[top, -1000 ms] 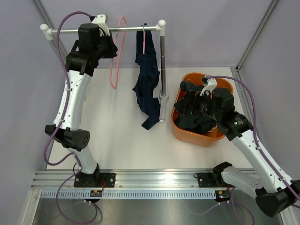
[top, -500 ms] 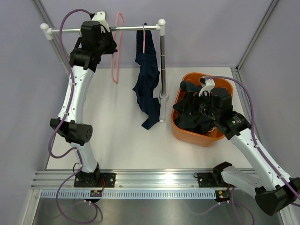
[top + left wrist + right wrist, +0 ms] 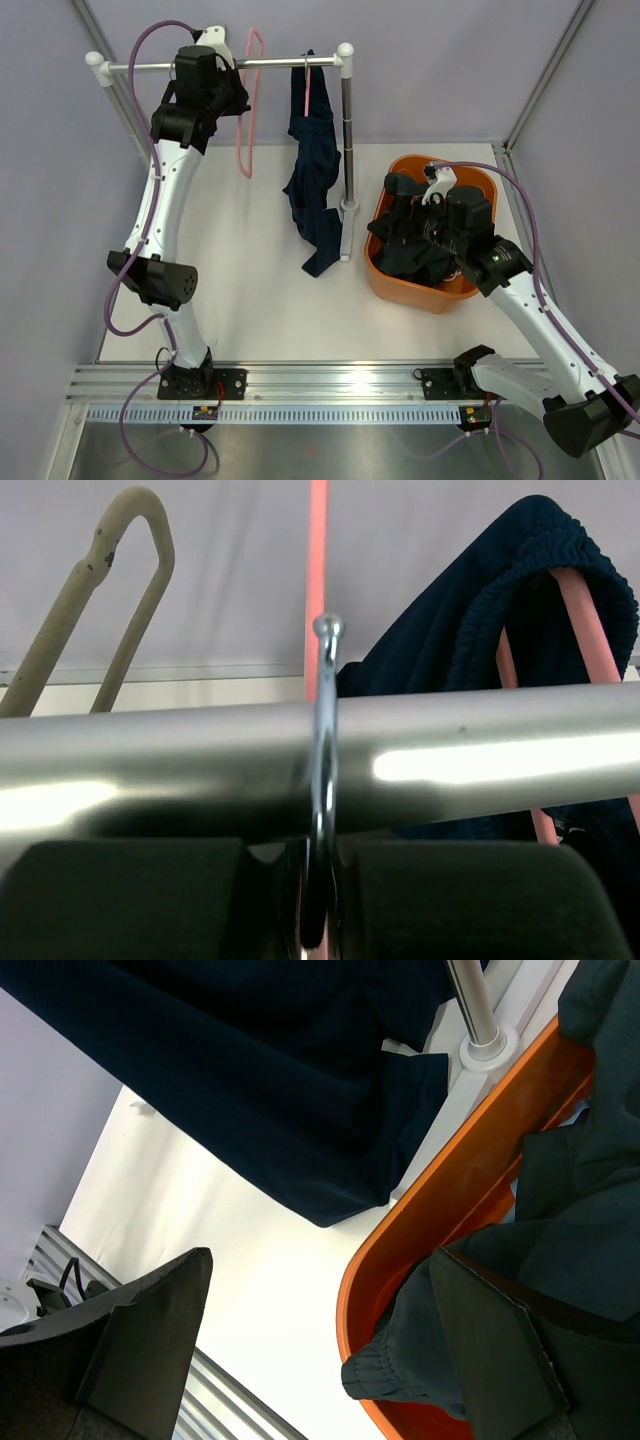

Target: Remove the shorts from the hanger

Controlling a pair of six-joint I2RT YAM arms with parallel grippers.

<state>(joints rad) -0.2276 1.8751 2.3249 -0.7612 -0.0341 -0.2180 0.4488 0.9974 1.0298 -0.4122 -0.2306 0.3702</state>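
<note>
The dark navy shorts (image 3: 313,170) hang on a pink hanger from the silver rail (image 3: 280,62), and also show in the left wrist view (image 3: 520,600) and the right wrist view (image 3: 260,1070). My left gripper (image 3: 232,97) is up at the rail, shut on the metal hook (image 3: 325,730) of an empty pink hanger (image 3: 246,110). The charcoal shorts (image 3: 410,245) lie in the orange bin (image 3: 455,293), with their waistband (image 3: 400,1360) over the rim. My right gripper (image 3: 320,1350) is open over the bin's near-left rim. The light blue pair is hidden.
The rack's upright post (image 3: 347,130) stands between the navy shorts and the bin, its round base (image 3: 485,1045) on the white table. A beige loop (image 3: 120,590) shows behind the rail. An aluminium rail (image 3: 340,380) runs along the near edge.
My left gripper has shifted slightly at the rail, carrying the empty pink hanger with it. The right gripper has edged slightly left over the bin.
</note>
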